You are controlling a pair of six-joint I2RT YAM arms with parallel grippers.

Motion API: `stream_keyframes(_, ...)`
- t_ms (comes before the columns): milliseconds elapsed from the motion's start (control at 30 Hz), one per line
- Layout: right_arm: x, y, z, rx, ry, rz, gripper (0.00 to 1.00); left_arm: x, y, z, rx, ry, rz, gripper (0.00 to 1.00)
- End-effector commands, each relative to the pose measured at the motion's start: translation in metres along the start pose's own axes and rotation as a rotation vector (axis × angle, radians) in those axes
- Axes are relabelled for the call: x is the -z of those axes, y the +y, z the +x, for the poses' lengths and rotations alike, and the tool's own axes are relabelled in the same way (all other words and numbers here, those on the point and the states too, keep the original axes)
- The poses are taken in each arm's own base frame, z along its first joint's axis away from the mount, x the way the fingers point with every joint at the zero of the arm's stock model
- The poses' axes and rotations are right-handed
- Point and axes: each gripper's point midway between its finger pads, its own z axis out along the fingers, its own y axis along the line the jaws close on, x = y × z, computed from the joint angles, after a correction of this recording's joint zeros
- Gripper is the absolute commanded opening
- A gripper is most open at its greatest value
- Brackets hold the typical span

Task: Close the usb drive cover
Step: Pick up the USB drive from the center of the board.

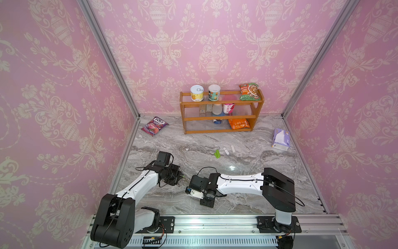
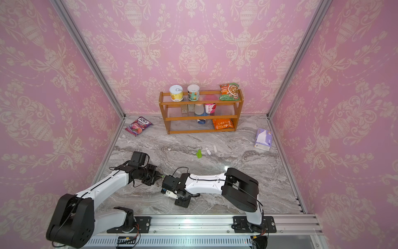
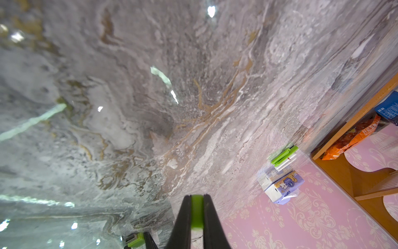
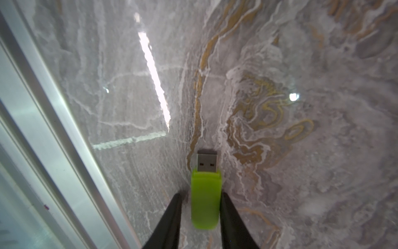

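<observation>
Candy bag [image 1: 154, 125] lies left of rack [image 1: 219, 118], tissues [image 1: 280, 139] right.

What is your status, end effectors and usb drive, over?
Left end effector shut on green cover. Right end effector straddling usb drive, connector bare, grip unclear. No obstacle seen between them.

Walls: pink wallpaper w/ cream damask print [image 1: 215, 32], 3 sides. Silver alu corner posts [image 1: 108, 56]. Floor: glossy grey marble-look tabletop [image 1: 193, 146], bright glare spot [image 1: 232, 167]. Orange-brown wooden 3-tier shelf rack [image 1: 219, 118] at back wall, centre-right.
</observation>
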Motion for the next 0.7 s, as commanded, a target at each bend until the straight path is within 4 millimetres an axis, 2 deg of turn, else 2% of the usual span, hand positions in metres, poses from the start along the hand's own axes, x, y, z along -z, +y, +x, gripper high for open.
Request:
stream_keyframes(0,-0.017,-0.004,0.032,-0.017,0.133,0.030,0.32,0.005,0.000,0.002,-0.018,0.009,-0.008,0.00)
stream_keyframes(167,-0.018,-0.005,0.034,-0.019,0.142,0.034,0.32,0.006,-0.001,0.002,-0.019,0.008,-0.009,0.00)
stream_keyframes(333,-0.019,-0.003,0.032,-0.020,0.137,0.022,0.27,0.007,-0.002,0.002,-0.024,0.008,-0.007,0.00)
stream_keyframes(433,-0.021,0.000,0.034,-0.020,0.141,0.004,0.17,0.007,-0.002,0.002,-0.022,0.008,-0.010,0.00)
stream_keyframes(500,-0.022,0.001,0.034,-0.022,0.137,-0.003,0.04,0.007,-0.003,0.002,-0.027,0.009,-0.008,0.00)
stream_keyframes(533,-0.022,0.000,0.034,-0.022,0.132,0.002,0.00,0.007,-0.004,0.002,-0.032,0.009,-0.007,0.00)
stream_keyframes(667,-0.014,-0.015,0.031,-0.028,0.085,0.065,0.00,0.006,-0.011,0.005,-0.057,0.034,-0.001,0.00)
